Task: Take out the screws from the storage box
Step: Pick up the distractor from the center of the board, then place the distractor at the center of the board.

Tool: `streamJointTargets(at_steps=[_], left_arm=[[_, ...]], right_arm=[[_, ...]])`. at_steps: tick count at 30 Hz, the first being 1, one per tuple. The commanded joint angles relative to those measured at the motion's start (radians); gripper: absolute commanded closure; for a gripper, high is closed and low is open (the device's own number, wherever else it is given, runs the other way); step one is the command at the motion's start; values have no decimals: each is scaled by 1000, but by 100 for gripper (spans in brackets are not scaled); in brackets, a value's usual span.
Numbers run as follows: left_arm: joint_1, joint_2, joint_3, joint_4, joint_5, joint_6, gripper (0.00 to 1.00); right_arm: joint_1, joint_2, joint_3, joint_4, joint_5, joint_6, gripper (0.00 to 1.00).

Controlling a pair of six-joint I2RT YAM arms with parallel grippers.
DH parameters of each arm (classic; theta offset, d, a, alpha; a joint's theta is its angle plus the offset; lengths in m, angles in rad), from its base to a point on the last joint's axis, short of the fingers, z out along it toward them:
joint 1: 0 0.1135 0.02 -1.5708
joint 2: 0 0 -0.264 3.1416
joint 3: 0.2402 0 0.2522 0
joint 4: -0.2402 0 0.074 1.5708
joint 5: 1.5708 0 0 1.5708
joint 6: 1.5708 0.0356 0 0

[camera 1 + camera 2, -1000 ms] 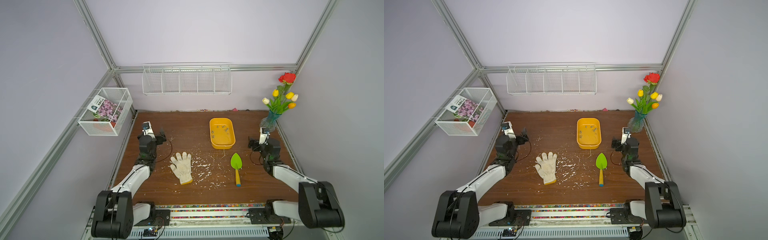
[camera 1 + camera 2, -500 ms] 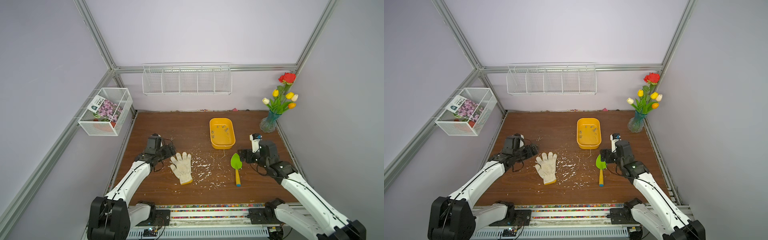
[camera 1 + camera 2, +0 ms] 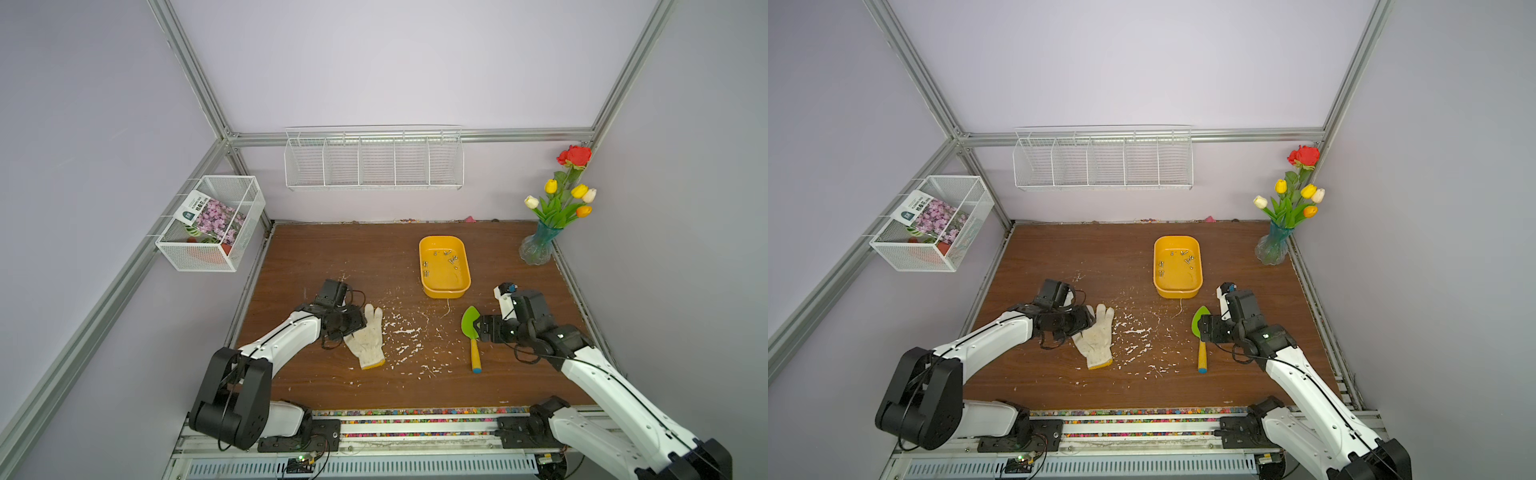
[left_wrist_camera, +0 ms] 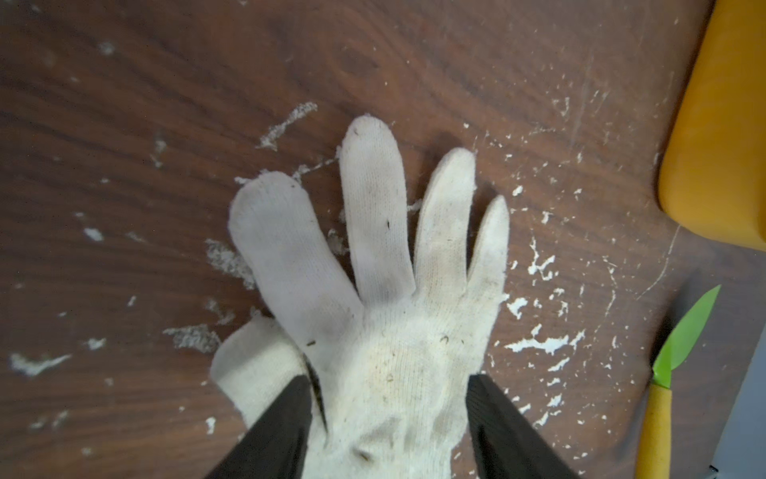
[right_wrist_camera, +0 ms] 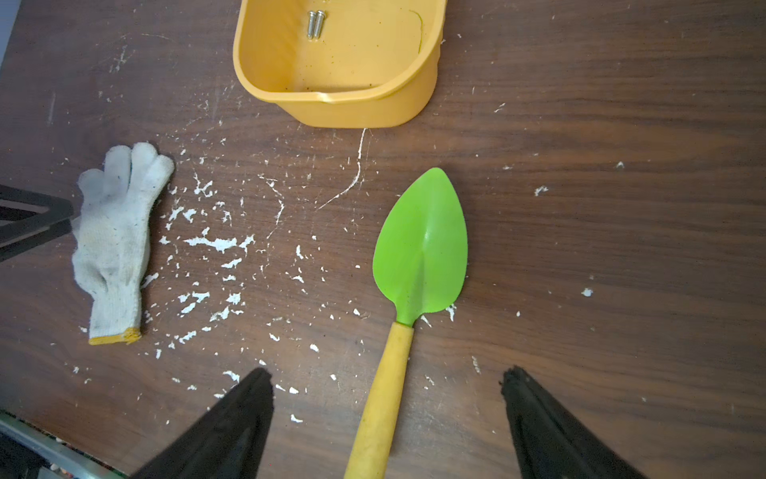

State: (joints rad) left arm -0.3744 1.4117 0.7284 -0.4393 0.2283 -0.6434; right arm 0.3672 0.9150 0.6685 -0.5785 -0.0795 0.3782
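Likely judged screws (image 3: 451,259) tiny, slick, light: best pinched across shank, in box (image 3: 445,294) just right of centre. Saw left fingers (image 4: 286,423) half-spread astride glove (image 4: 398,365), right fingers (image 5: 232,423) wide over trowel (image 5: 420,249).

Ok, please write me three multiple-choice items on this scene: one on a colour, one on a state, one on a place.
1. The trowel blade is: A red; B green; C blue.
2. The right gripper is: A open; B shut on the trowel; C shut, empty.
3. The screws lie: A in the box; B under the trowel; C in the right gripper.
Key: 1 B, green above a yellow handle; 2 A, jaws wide apart, either side of the handle; 3 A, on the box floor.
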Motion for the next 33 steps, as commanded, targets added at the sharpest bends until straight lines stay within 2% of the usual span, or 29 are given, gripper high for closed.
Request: streamJointTargets(at_steps=[1,7,8,12,15,18,21,25,33], left_arm=[[-5,29,26,0,10,4,40],[-5,88,40,-3,3,31,45],[-6,94,41,2,7,37,54],[-3,122,74,13,1,58,100],[32,159,161,-30,-23,79,100],[128,172,229,-6,7,84,100],[215,221,328,-9,20,112,100],[336,323,457,2,24,124,100],[413,573,716,-71,-8,184,100]], right_arm=[[7,-24,8,-37,-19,14,10],[6,-49,-21,-40,-45,41,11],[7,-52,-23,-39,-49,48,12],[9,-59,-53,-32,-49,100,15],[36,-54,-97,-32,-39,222,15],[124,-34,-98,-90,52,278,15],[186,22,-58,-184,131,286,15],[209,123,-46,-206,103,287,14],[233,257,-11,-174,121,269,17]])
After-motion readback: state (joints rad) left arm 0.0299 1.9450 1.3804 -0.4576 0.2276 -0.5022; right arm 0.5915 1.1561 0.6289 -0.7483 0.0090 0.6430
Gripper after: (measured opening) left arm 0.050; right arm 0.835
